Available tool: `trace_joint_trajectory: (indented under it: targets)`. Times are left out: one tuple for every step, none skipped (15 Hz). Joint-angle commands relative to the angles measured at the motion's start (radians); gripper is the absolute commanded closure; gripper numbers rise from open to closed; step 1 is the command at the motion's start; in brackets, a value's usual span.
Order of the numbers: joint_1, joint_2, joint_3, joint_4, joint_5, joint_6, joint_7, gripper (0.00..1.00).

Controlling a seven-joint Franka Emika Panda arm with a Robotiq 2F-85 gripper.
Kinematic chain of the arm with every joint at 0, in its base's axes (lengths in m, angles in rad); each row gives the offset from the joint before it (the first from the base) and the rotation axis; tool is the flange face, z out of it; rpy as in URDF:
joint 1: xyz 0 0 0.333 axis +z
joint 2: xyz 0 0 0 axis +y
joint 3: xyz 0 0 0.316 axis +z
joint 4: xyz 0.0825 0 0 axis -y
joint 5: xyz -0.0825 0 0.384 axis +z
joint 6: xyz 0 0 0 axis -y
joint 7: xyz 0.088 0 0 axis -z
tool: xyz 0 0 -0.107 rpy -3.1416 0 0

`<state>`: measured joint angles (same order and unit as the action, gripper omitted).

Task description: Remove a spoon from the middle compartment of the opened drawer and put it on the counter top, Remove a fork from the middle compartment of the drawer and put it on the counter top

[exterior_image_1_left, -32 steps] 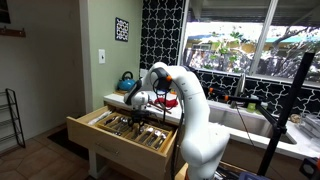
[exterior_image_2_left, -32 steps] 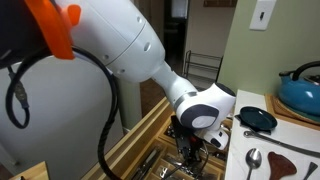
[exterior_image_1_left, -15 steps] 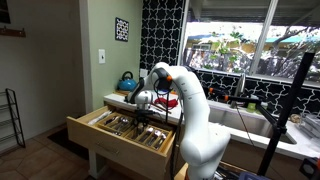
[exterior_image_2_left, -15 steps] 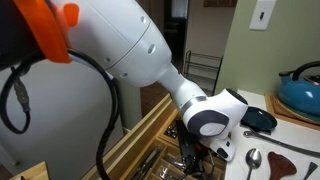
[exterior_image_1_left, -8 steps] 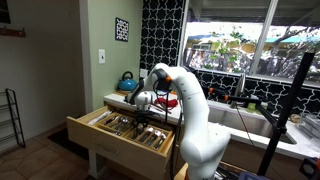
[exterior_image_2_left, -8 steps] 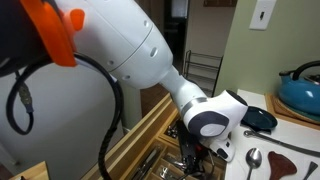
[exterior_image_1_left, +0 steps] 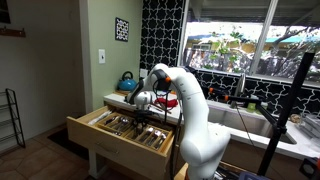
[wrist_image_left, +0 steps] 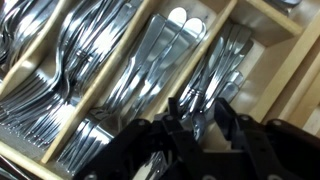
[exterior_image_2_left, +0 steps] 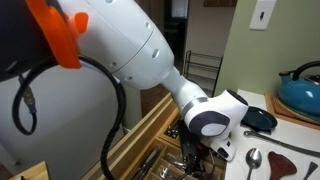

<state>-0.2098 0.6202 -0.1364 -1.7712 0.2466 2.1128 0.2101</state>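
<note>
The drawer point(exterior_image_1_left: 98, 137) stands open and holds light wooden sections full of cutlery. My gripper point(exterior_image_1_left: 141, 108) reaches down into its central part; it also shows low in the drawer in an exterior view point(exterior_image_2_left: 196, 158). In the wrist view my gripper point(wrist_image_left: 200, 114) has its black fingers point(wrist_image_left: 175, 112) apart, straddling shiny cutlery point(wrist_image_left: 197, 97) in a long narrow section beside a wooden divider point(wrist_image_left: 205, 45). I cannot tell whether that piece is a fork. A spoon point(exterior_image_2_left: 253, 160) lies on the white counter top point(exterior_image_2_left: 300, 142).
On the counter top stand a blue kettle point(exterior_image_2_left: 302, 90), a small black pan point(exterior_image_2_left: 259, 120) and a brown utensil point(exterior_image_2_left: 290, 168). Forks point(wrist_image_left: 55, 70) fill the drawer's section to the left in the wrist view. A sink counter point(exterior_image_1_left: 250, 115) lies under the window.
About two seconds ago the wrist shifted slightly to the right over the drawer. My gripper has also sunk slightly and its fingers have drawn closer together.
</note>
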Motion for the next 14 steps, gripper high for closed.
trace_joint_trajectory:
  targets:
    - [0.001, -0.01, -0.002, -0.029, 0.017, 0.051, 0.015, 0.54]
    - [0.013, -0.015, -0.012, -0.041, 0.002, 0.08, 0.033, 0.52]
    - [0.013, -0.022, -0.011, -0.053, 0.008, 0.1, 0.037, 0.52]
    - [0.017, -0.026, -0.012, -0.066, 0.009, 0.129, 0.048, 0.52]
    - [0.02, -0.031, -0.012, -0.082, 0.01, 0.161, 0.057, 0.53]
    - [0.022, -0.036, -0.009, -0.095, 0.013, 0.186, 0.06, 0.55]
    - [0.026, -0.04, -0.008, -0.108, 0.013, 0.207, 0.068, 0.57]
    - [0.031, -0.048, -0.008, -0.125, 0.012, 0.229, 0.072, 0.57]
    - [0.033, -0.055, -0.006, -0.138, 0.016, 0.247, 0.078, 0.58]
    - [0.035, -0.06, -0.004, -0.15, 0.017, 0.262, 0.081, 0.58]
    - [0.037, -0.064, -0.004, -0.161, 0.017, 0.28, 0.084, 0.57]
    - [0.036, -0.066, -0.001, -0.168, 0.02, 0.283, 0.084, 0.55]
    - [0.038, -0.069, -0.002, -0.176, 0.018, 0.292, 0.088, 0.56]
    - [0.043, -0.072, -0.006, -0.18, 0.012, 0.287, 0.101, 0.53]
